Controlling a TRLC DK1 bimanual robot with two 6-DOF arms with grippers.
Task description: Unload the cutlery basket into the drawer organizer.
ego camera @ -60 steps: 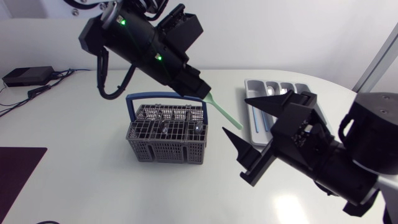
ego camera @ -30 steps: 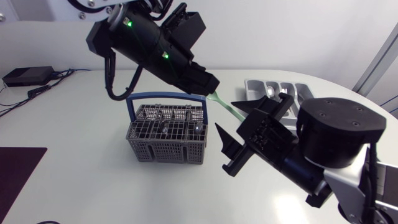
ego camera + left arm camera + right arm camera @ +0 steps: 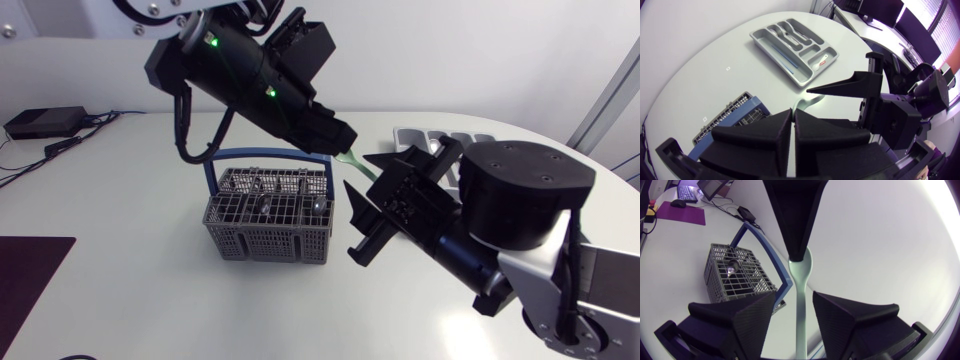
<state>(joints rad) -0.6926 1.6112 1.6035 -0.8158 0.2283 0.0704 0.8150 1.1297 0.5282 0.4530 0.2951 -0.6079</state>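
A grey wire cutlery basket (image 3: 270,218) with a blue handle stands mid-table with dark cutlery in it. Above its right end, my left gripper (image 3: 338,140) is shut on one end of a pale green plastic utensil (image 3: 350,157). The utensil slants down toward my right gripper (image 3: 356,172). In the right wrist view its shaft (image 3: 801,305) runs between the right fingers (image 3: 757,315) with a gap on each side, so that gripper (image 3: 794,296) is open around it. The grey drawer organizer (image 3: 765,42) lies beyond, partly hidden in the head view.
The organizer (image 3: 412,134) holds a blue utensil (image 3: 786,56) and some silver cutlery. A spoon (image 3: 731,269) stands in the basket (image 3: 735,277). A black box with cables (image 3: 45,122) sits at the far left table edge. A dark mat (image 3: 25,275) lies at the left front.
My right gripper has swung left to the green utensil, and its fingers have narrowed around the shaft. The left arm carried the utensil slightly right, then held.
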